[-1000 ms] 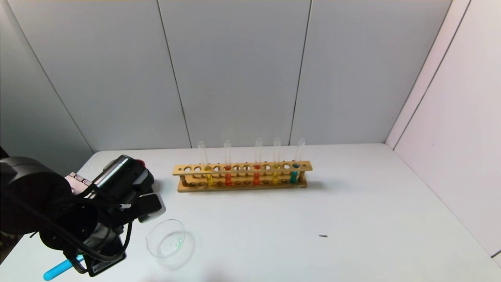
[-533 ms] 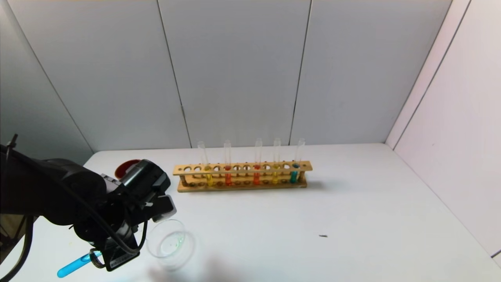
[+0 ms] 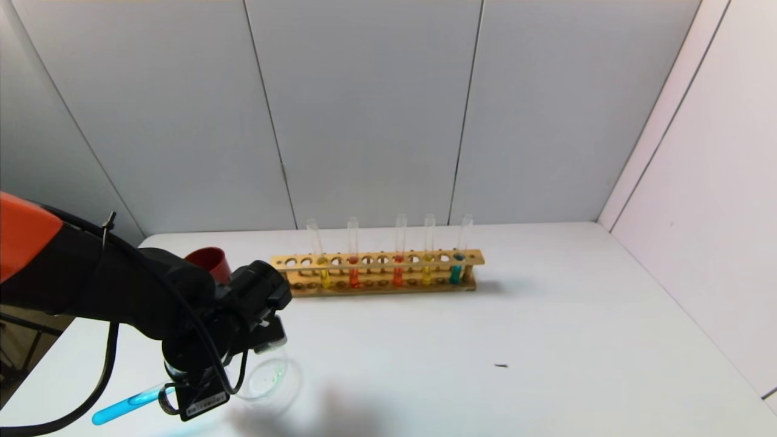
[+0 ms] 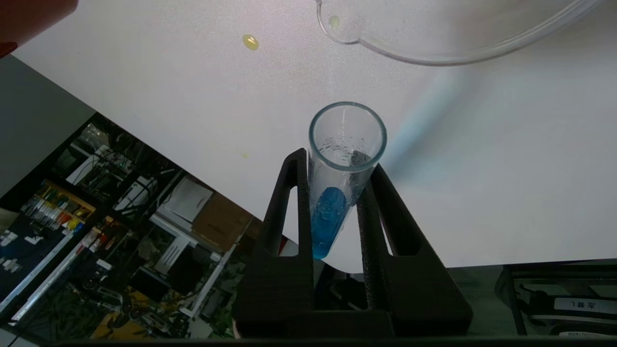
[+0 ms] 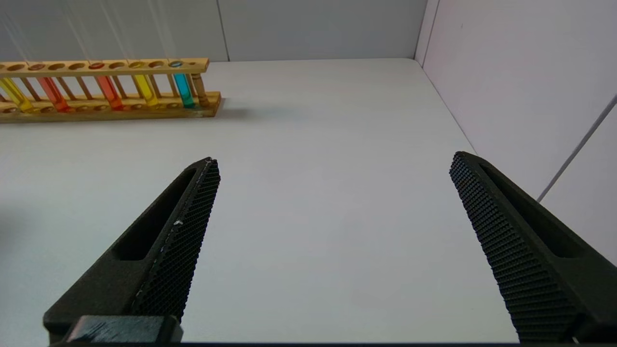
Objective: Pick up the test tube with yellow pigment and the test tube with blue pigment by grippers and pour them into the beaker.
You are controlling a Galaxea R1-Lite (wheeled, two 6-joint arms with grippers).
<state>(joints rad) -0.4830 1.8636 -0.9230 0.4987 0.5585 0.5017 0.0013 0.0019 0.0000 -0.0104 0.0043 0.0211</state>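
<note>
— Looking lower left of the head view: what does the left gripper (image 3: 182,388) have?
— Its fingers pinch the blue tube (image 3: 124,405), tilted, mouth near the beaker (image 3: 270,379).
— The rack (image 3: 376,273)?
— Centre frame; a yellow tube (image 3: 428,255) stands there.
— Right gripper (image 5: 332,193)?
— Spread wide, holding nothing.

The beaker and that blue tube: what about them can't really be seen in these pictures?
- Beaker: head view, left gripper covers its near-left rim; left wrist view's edge cuts off most of it.
- Test tube with blue pigment: head view, mouth hidden behind the gripper.
- Beaker's contents: a faint green tint, amount too small to judge.
</note>
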